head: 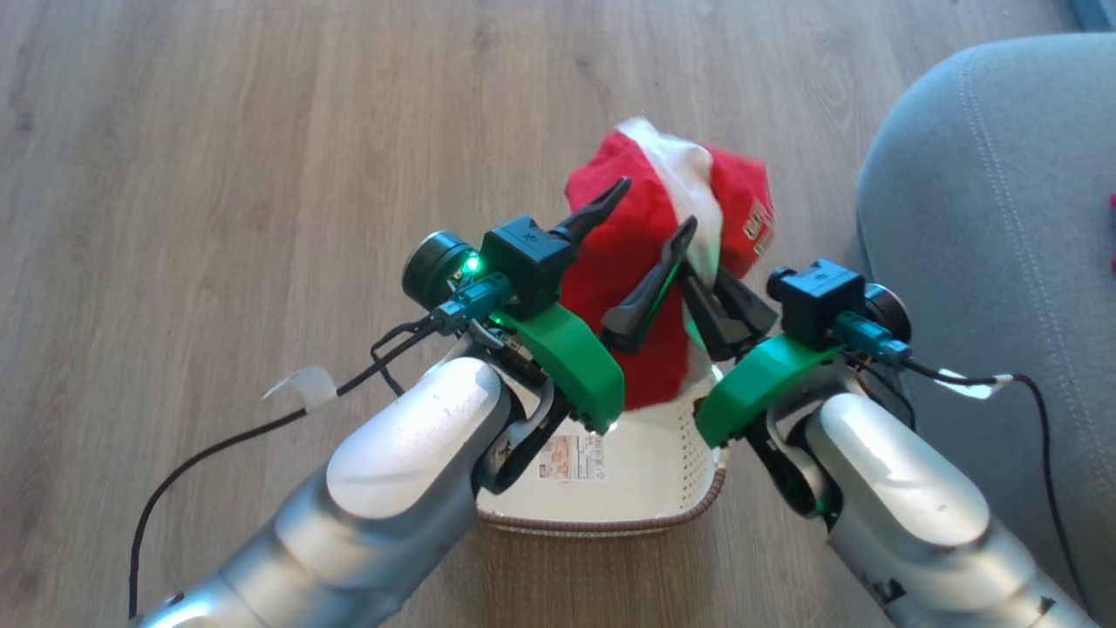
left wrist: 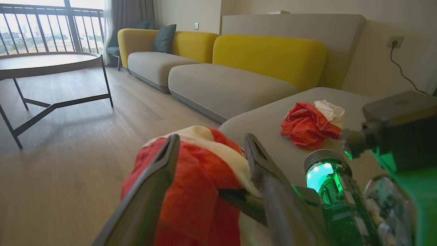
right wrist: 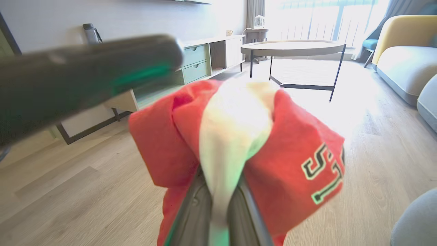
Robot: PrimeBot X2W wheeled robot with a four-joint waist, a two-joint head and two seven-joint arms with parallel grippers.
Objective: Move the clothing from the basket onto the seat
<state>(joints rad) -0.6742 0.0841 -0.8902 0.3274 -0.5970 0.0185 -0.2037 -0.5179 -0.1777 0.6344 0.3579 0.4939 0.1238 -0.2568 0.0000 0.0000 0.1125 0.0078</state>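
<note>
Above the basket (head: 671, 475), the right tool (head: 702, 292) pinches the white panel of the red garment (head: 628, 262), which hangs over it. The left tool (head: 658, 205) stands wide around the cloth. I would carry it rightward, well over the seat (head: 985, 218), beside the other garment (left wrist: 309, 126), and only then release.

1. The basket (head: 645, 488) stands on the floor (head: 218, 174).
2. One garment (head: 628, 262) hangs directly over the basket.
3. The seat (head: 985, 218) lies just right of the basket.
4. A second garment (left wrist: 307, 126) lies on the seat, farther right of the basket.
</note>
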